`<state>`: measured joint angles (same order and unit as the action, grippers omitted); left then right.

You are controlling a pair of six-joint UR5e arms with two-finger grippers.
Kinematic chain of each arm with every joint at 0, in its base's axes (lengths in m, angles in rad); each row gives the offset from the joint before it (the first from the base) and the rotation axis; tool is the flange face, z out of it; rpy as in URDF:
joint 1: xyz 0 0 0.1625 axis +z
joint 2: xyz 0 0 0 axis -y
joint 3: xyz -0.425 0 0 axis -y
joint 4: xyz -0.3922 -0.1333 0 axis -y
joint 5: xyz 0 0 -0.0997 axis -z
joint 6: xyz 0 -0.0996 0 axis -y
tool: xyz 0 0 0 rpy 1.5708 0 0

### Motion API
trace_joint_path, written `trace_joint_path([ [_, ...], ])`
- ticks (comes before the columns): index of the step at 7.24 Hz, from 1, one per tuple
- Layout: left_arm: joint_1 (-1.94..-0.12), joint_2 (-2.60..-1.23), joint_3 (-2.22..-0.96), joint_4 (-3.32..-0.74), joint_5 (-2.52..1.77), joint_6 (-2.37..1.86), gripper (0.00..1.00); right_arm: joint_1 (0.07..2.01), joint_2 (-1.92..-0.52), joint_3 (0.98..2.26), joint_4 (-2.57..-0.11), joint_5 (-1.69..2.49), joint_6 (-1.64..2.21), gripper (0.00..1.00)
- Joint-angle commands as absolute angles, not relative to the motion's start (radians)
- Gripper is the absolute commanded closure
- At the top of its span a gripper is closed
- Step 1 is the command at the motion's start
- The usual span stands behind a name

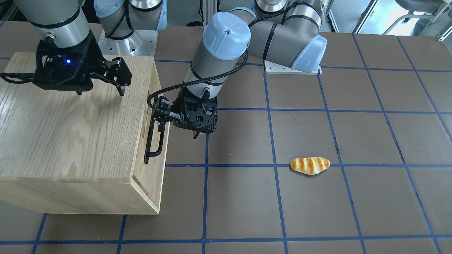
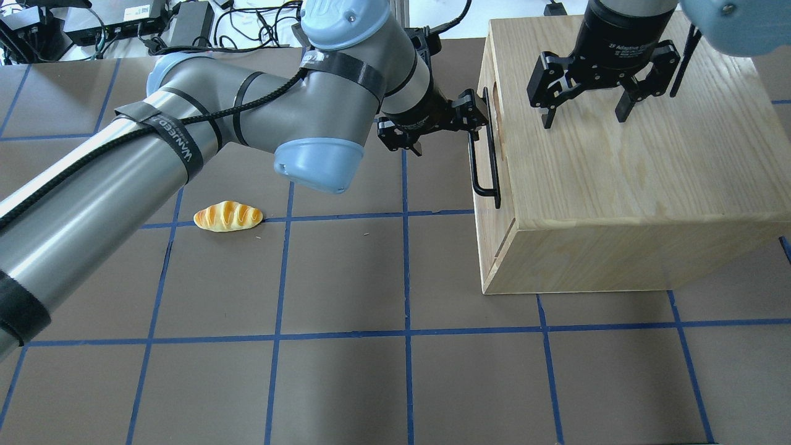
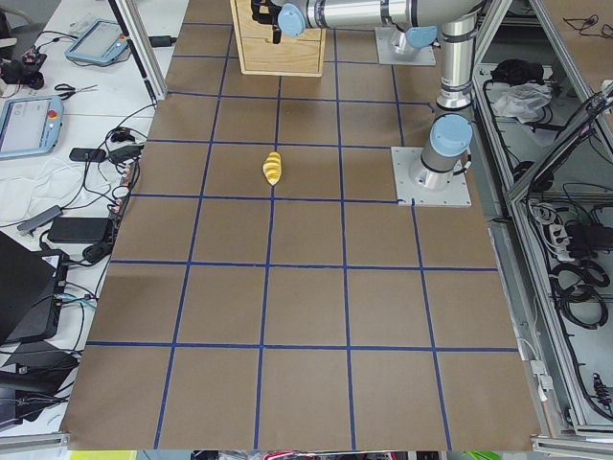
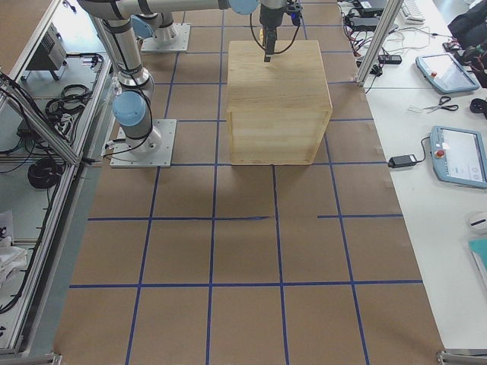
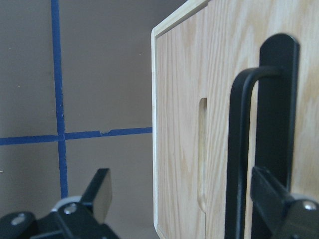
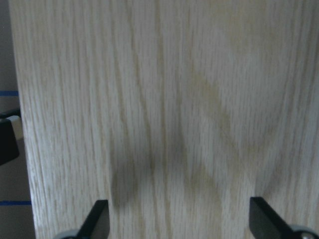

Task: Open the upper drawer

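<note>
The light oak cabinet point(image 1: 70, 134) stands on the table and also shows in the overhead view point(image 2: 618, 173). Its upper drawer front point(image 5: 177, 124) has an oblong notch point(image 5: 202, 149) and a long black bar handle point(image 1: 152, 141), seen also in the overhead view point(image 2: 485, 161). My left gripper point(image 5: 189, 209) is open at the handle's end nearest the robot, with the bar close to one finger point(image 5: 279, 199). It also shows in the front view point(image 1: 189, 121). My right gripper point(image 2: 584, 114) is open and empty just above the cabinet's top.
A bread roll point(image 1: 310, 165) lies on the brown, blue-gridded table, well away from the cabinet, and shows in the overhead view point(image 2: 227, 216). The left arm's elbow point(image 2: 318, 157) hangs over the table near the arm's base.
</note>
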<state>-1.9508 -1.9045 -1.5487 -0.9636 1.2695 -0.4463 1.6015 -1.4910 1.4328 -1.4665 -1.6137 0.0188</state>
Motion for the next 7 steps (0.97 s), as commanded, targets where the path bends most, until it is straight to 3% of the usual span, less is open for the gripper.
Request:
trace_joint_path([
  [1, -1.951, -1.907, -1.551, -0.963, 1.270, -0.446, 0.00, 1.601, -1.491, 1.434, -1.466, -1.614, 0.018, 0.00],
  [7, -1.950, -1.925, -1.543, -0.965, 1.281, -0.437, 0.00, 1.601, -1.491, 1.433, -1.466, -1.614, 0.018, 0.00],
])
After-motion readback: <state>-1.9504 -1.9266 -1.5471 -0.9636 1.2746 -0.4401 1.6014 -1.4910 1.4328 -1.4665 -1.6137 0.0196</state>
